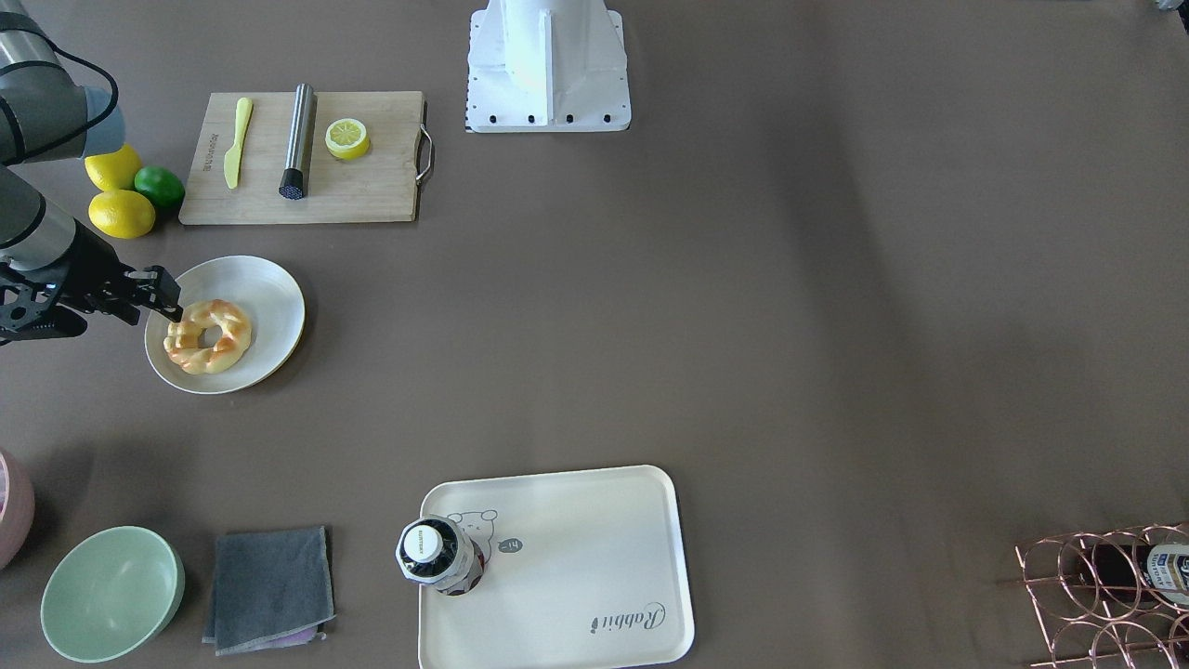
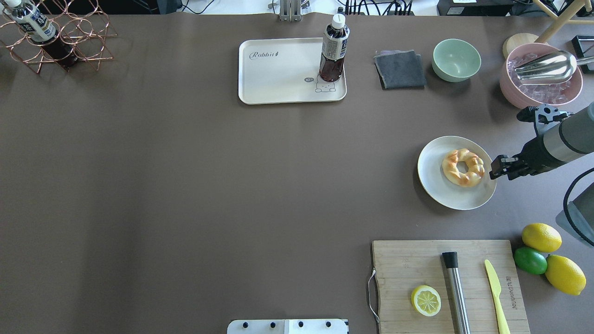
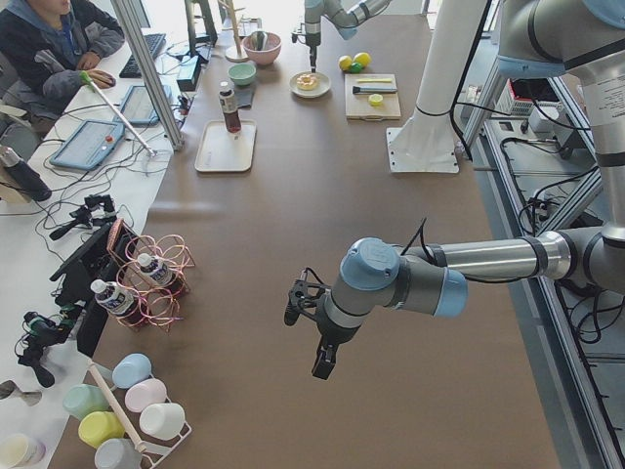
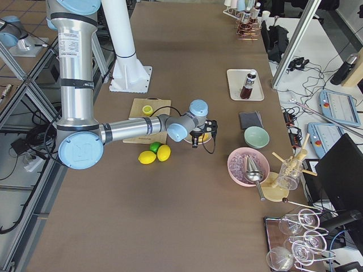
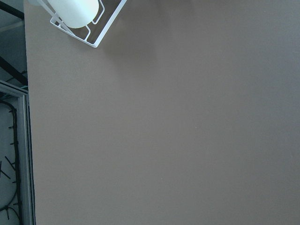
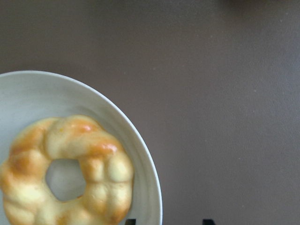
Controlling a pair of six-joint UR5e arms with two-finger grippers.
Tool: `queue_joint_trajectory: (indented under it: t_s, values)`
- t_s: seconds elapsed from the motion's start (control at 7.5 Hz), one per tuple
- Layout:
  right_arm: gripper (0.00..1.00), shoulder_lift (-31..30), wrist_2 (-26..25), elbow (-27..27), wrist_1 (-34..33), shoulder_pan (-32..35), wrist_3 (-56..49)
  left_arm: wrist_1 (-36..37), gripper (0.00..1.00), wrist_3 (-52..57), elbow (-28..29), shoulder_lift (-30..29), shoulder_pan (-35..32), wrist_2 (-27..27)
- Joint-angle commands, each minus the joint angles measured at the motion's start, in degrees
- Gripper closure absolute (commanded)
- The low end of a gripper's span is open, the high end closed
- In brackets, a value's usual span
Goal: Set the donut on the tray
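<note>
The donut [image 1: 208, 336], a golden-brown braided ring, lies on a round white plate [image 1: 269, 297]; it also shows in the overhead view [image 2: 463, 167] and fills the lower left of the right wrist view [image 6: 65, 173]. My right gripper [image 2: 496, 168] is open and empty, just at the plate's rim beside the donut and not touching it; its two fingertips show apart at the bottom of the wrist view. The cream tray [image 2: 278, 74] lies far across the table, with a bottle [image 2: 333, 51] standing on its bear corner. My left gripper [image 3: 320, 363] hovers over bare table far away; it is open.
A wooden cutting board [image 2: 408, 260] holds a lemon half [image 2: 426, 300], a metal cylinder [image 2: 457, 290] and a yellow knife [image 2: 495, 292]. Lemons and a lime [image 2: 530, 260] lie beside it. A green bowl [image 2: 456, 60], grey cloth [image 2: 399, 69], pink ice bucket [image 2: 540, 76] and wire rack [image 2: 55, 39] line the far edge.
</note>
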Motion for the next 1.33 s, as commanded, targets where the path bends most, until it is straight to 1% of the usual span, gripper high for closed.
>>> queue_joint_trajectory:
  t_s: [0.0, 0.4, 0.53, 0.67, 0.8, 0.93, 1.2]
  values:
    - [0.52, 0.3, -0.3, -1.2, 0.0, -0.1, 0.7, -0.1, 0.03, 0.1, -0.1, -0.1, -0.1, 0.0]
    - [0.53, 1.7, -0.3, -1.6, 0.0, -0.2, 1.3, -0.9, 0.03, 0.2, 0.0, 0.0, -0.1, 0.0]
    - [0.60, 2.1, -0.3, -1.6, 0.0, -0.3, 1.5, -0.9, 0.03, 0.2, -0.1, 0.0, -0.1, 0.0]
    - [0.78, 2.0, -0.3, -1.5, 0.0, -0.3, 2.4, -0.9, 0.03, 0.3, -0.1, 0.0, -0.3, 0.0]
    - [0.98, 2.0, -0.3, -1.5, 0.0, -0.3, 3.9, -1.0, 0.03, 0.3, -0.2, 0.0, -0.4, 0.0]
    - [1.00, 2.1, -0.2, -1.3, 0.1, -0.3, 5.2, -1.3, 0.03, 0.3, -0.1, 0.0, -0.5, 0.0]
    - [1.00, 1.9, 0.1, 0.1, 0.1, -0.1, 5.4, -1.4, 0.03, 0.3, -0.3, 0.0, -0.5, -0.1]
